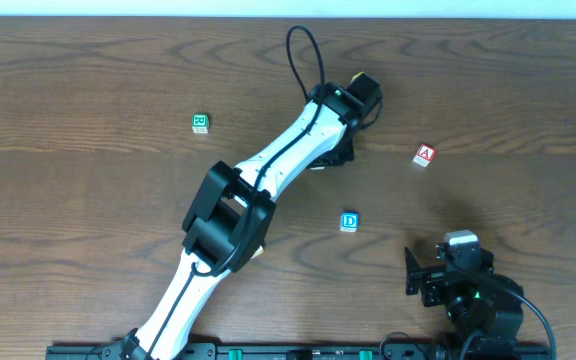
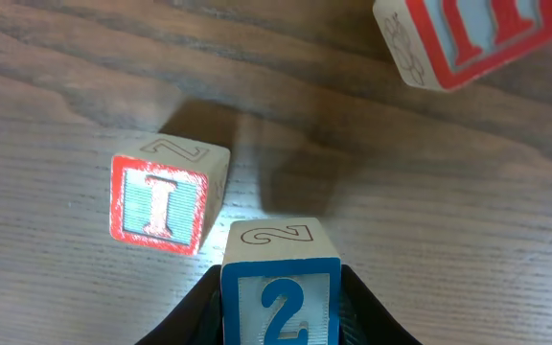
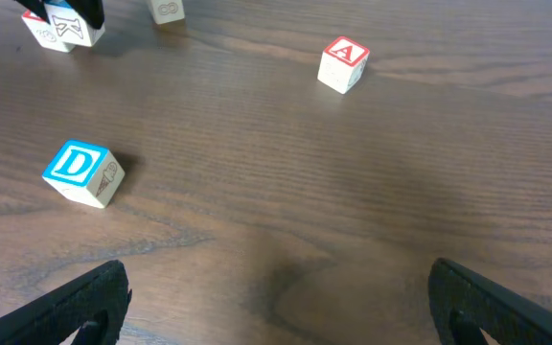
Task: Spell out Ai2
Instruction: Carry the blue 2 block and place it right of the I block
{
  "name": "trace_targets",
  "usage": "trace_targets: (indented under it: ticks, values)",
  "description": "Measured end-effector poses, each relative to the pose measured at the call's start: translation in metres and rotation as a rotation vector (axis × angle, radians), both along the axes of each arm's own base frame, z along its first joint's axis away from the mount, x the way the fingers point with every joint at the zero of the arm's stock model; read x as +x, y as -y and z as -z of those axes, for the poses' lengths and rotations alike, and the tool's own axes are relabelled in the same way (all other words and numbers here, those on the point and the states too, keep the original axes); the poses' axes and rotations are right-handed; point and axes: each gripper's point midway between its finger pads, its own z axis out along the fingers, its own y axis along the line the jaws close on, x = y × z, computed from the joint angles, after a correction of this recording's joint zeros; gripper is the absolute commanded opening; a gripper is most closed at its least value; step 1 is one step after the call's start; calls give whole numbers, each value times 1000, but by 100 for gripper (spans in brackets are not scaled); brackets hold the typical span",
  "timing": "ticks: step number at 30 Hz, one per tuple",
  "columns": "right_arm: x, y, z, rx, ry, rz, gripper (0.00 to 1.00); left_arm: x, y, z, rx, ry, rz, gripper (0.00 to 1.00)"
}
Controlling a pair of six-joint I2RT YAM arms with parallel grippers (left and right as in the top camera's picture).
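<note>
Wooden blocks like these looked light and hard, with flat sides good for pinching. By the front right corner the right claw (image 3: 281,307) sat spread wide, holding nothing. Farther in lay one D block (image 1: 349,221), then one A block (image 1: 424,155) toward the right edge. Mid-bench the left claw (image 2: 281,311) pinched the one 2 block (image 2: 281,278), with one I block (image 2: 166,201) just beside it and one more red-framed block (image 2: 468,38) near. One green-framed block (image 1: 200,123) lay far left.

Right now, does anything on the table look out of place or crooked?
Nothing looks spilled or damaged. The A cube sits alone on the right arm's side, turned at an angle. It is well apart from the I cube and from the 2 cube, which the left gripper holds near the I.
</note>
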Motion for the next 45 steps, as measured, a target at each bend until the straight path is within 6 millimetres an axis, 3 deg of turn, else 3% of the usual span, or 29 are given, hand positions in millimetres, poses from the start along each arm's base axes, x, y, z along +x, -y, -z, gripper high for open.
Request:
trace_targets:
  ticks: [24, 33, 38, 45]
  values:
    - [0, 0, 0, 0, 0, 0, 99, 8, 3, -1, -15, 25, 38, 6]
    - [0, 0, 0, 0, 0, 0, 99, 9, 3, -1, -17, 27, 39, 36]
    - [0, 0, 0, 0, 0, 0, 99, 9, 3, -1, -16, 26, 43, 43]
    - [0, 0, 0, 0, 0, 0, 99, 9, 3, -1, -16, 26, 42, 44]
